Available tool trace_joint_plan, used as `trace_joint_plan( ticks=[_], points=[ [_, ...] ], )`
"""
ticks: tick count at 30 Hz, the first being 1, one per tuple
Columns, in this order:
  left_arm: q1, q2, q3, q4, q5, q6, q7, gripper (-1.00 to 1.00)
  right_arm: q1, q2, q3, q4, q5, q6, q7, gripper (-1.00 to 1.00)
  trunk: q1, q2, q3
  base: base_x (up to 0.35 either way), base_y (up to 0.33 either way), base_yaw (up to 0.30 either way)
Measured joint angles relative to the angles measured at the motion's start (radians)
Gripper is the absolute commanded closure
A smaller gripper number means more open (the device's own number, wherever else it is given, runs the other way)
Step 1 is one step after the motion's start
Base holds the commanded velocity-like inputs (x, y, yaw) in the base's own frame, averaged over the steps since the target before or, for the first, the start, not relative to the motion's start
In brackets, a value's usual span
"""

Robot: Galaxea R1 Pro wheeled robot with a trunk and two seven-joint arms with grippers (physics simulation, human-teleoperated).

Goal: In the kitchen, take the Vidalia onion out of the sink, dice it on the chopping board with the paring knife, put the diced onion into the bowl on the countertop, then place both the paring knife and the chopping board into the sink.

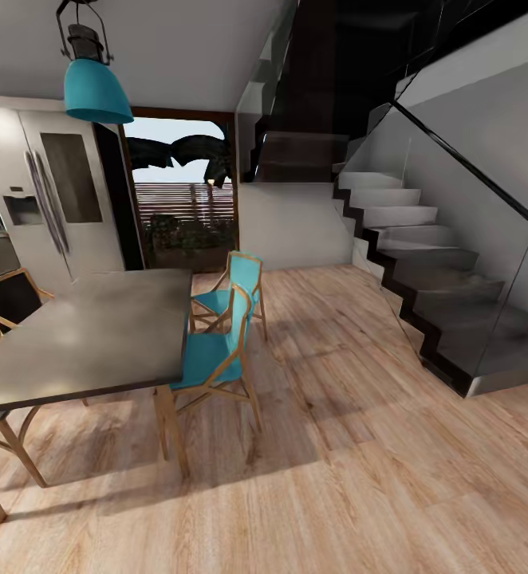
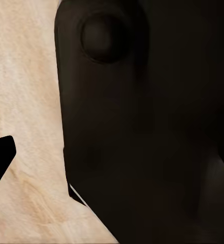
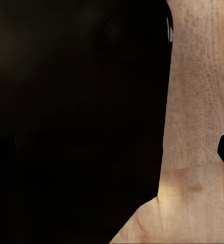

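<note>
While we roll: task things unseen
Table (image 1: 88, 335): teal chairs (image 1: 216, 355) at its right edge — stairs (image 1: 431, 263) beyond
Jaws: we cannot tell

— What does the head view take in?

— A dining room: a grey-topped dining table (image 1: 96, 335) at the near left, with two teal chairs (image 1: 216, 351) along its right side.

— And farther back?

— A steel refrigerator (image 1: 57, 191) at the far left, a teal pendant lamp (image 1: 96, 88) above the table, and a staircase (image 1: 423, 263) climbing on the right.

— Underfoot?

— A pale wooden floor (image 1: 360, 478); both wrist views look down on it past dark robot housing (image 2: 142, 127).
</note>
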Motion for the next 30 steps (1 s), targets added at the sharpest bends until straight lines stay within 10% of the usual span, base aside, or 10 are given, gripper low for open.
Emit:
trace_joint_plan(
  ticks=[9, 30],
  points=[
    [0.003, 0.011, -0.002, 0.001, -0.001, -0.002, 0.000, -1.00, -0.017, 0.041, 0.006, -0.023, 0.001, -0.003, 0.000, -1.00, 0.000, 0.000, 0.000, 0.000, 0.000, 0.000],
    [0.003, 0.011, -0.001, 0.001, -0.001, -0.001, 0.000, -1.00, -0.016, 0.042, 0.003, -0.024, 0.000, -0.047, -0.002, -1.00, 0.000, 0.000, 0.000, 0.000, 0.000, 0.000]
  ],
)
